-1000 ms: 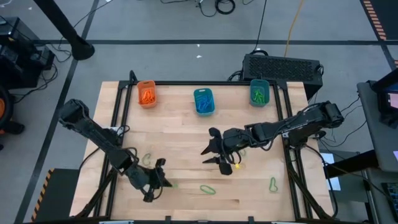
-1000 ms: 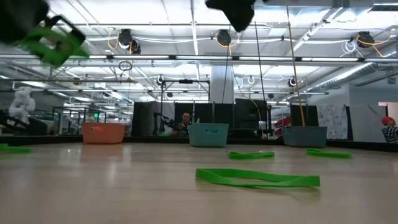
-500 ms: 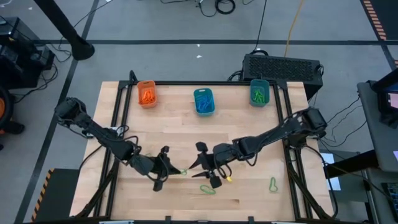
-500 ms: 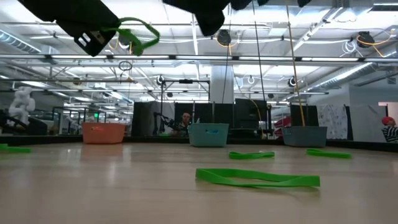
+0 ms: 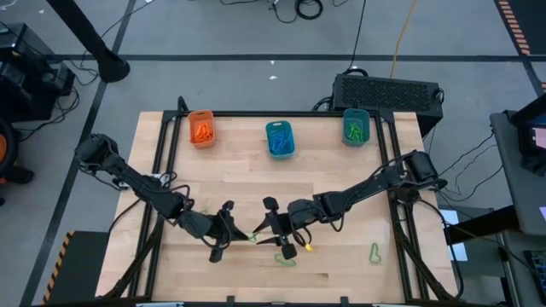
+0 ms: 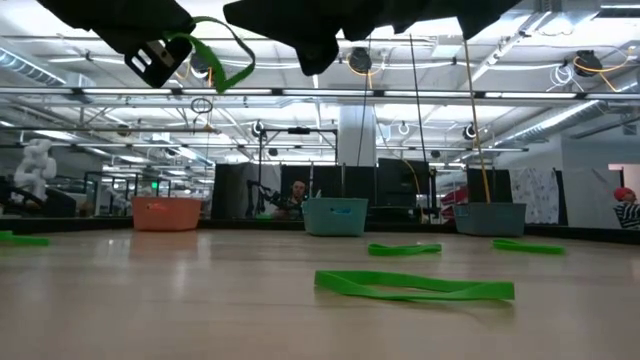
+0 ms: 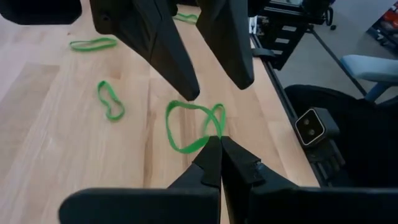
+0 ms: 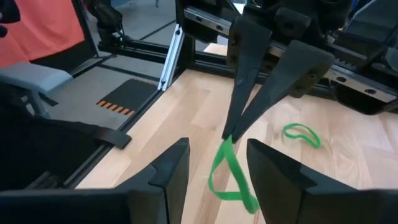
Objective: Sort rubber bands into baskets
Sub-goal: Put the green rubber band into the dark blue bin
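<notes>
Currently a green rubber band (image 7: pixel 189 127) hangs pinched in the left pincer (image 5: pixel 235 234), whose fingers are clenched on one end of the loop, above the tabletop (image 5: pixel 239 183) near the middle of its front edge. The right pincer (image 5: pixel 277 239) sits just beside it, facing it, fingers spread apart with the dangling loop between their tips; whether they touch the band I cannot tell. Loose green bands lie on the wood: one (image 5: pixel 285 259) just in front of the pincers, one (image 5: pixel 374 252) toward the front right corner. Along the back edge stand the orange basket (image 5: pixel 201 128), the middle teal basket (image 5: pixel 279 138) and the right teal basket (image 5: pixel 355 126), each holding bands.
</notes>
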Controlling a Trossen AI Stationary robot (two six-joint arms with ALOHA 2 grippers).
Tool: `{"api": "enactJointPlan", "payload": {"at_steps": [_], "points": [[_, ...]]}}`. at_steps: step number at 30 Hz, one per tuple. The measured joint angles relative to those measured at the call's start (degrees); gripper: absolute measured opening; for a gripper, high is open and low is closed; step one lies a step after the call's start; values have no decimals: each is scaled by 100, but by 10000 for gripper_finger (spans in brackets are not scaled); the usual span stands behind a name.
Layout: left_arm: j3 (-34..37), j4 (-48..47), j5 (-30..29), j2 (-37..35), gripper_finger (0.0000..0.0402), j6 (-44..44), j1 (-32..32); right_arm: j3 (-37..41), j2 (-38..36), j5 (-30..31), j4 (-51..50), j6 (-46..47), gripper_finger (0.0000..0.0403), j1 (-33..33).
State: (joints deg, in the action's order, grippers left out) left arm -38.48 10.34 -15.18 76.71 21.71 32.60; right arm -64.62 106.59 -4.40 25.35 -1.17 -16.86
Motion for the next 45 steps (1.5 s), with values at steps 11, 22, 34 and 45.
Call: {"api": "enactJointPlan", "payload": {"at_steps": [11, 22, 34, 45], "points": [[2, 358, 2, 0, 2, -365, 0, 0, -2, 11, -29, -17, 153, 4], [2, 381, -10, 0, 2, -412, 0, 0, 0, 20, -46, -122, 88, 4], [2, 440, -270, -2, 19, -410, 0, 0, -2, 190, -77, -289, 1, 20], [2, 405, -274, -2, 24, -413, -2, 0, -2, 169, -202, -254, 29, 42]]}}
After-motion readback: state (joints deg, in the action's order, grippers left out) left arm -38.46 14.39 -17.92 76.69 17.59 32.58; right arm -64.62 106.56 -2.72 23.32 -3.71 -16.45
